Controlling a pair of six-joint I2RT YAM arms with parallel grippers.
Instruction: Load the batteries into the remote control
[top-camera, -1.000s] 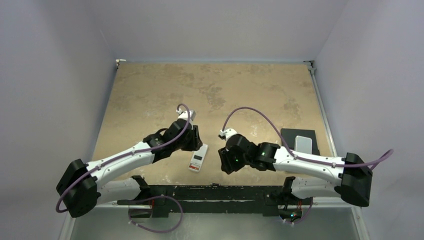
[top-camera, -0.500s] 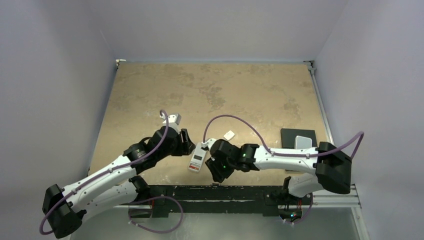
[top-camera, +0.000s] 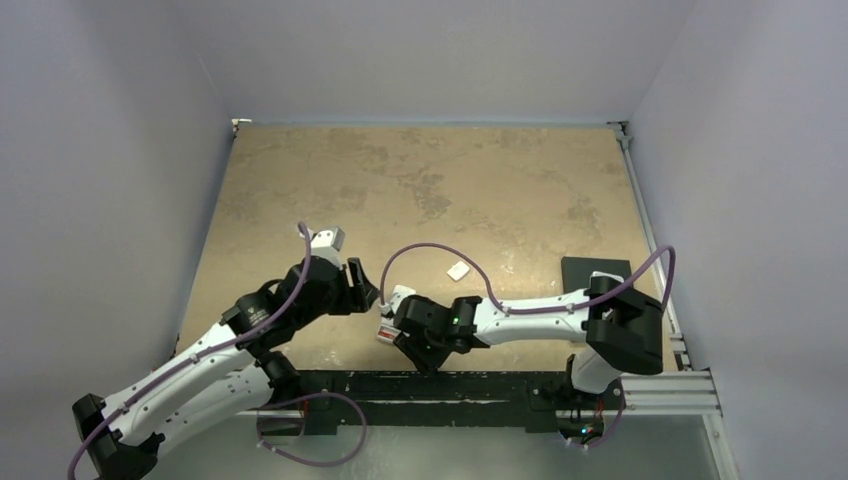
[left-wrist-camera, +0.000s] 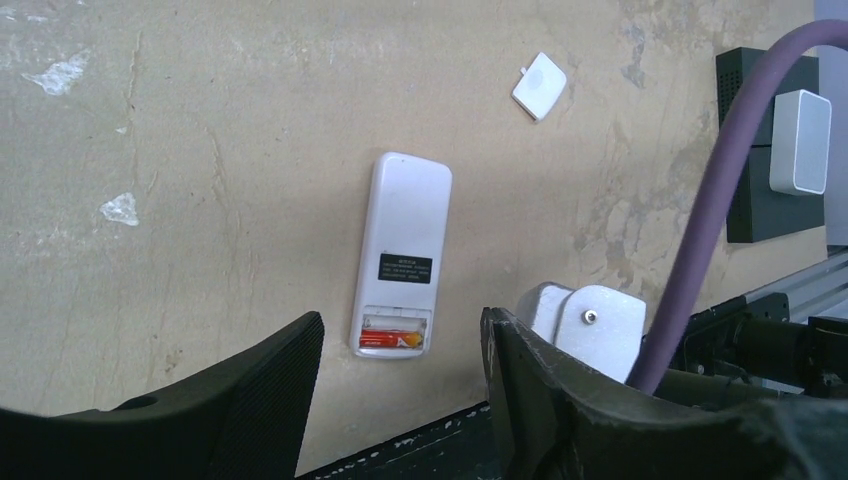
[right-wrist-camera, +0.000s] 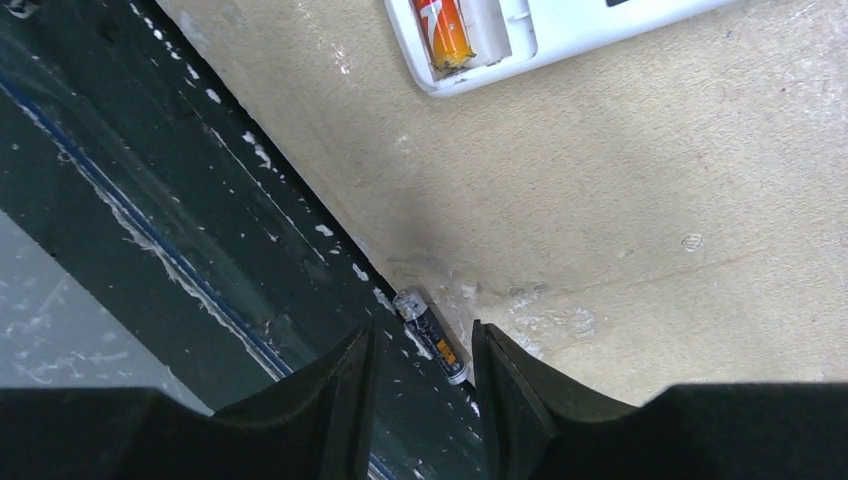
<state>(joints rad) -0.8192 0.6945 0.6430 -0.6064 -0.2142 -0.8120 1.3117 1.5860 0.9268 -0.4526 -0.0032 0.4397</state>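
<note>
The remote control (left-wrist-camera: 403, 252) lies back up on the table with its battery bay uncovered, and one red battery (left-wrist-camera: 393, 340) sits in the bay. My left gripper (left-wrist-camera: 402, 330) hovers open to the left of the remote, holding nothing. In the top view the remote (top-camera: 385, 331) is mostly hidden under my right wrist. A second, dark battery (right-wrist-camera: 432, 336) with an orange mark lies at the table's front edge against the black rail. My right gripper (right-wrist-camera: 421, 345) is open, one finger on each side of that battery. The remote's corner (right-wrist-camera: 530, 35) shows above it.
A small white square plastic piece (left-wrist-camera: 539, 86) lies beyond the remote, also seen in the top view (top-camera: 458, 270). A pale grey block (left-wrist-camera: 800, 140) rests on a black pad (top-camera: 590, 268) at the right. The black rail (right-wrist-camera: 200, 200) runs along the table's front edge.
My left gripper has opened wider and drawn back to the left, off the remote. My right arm has moved slightly left and down to the front edge beside the remote.
</note>
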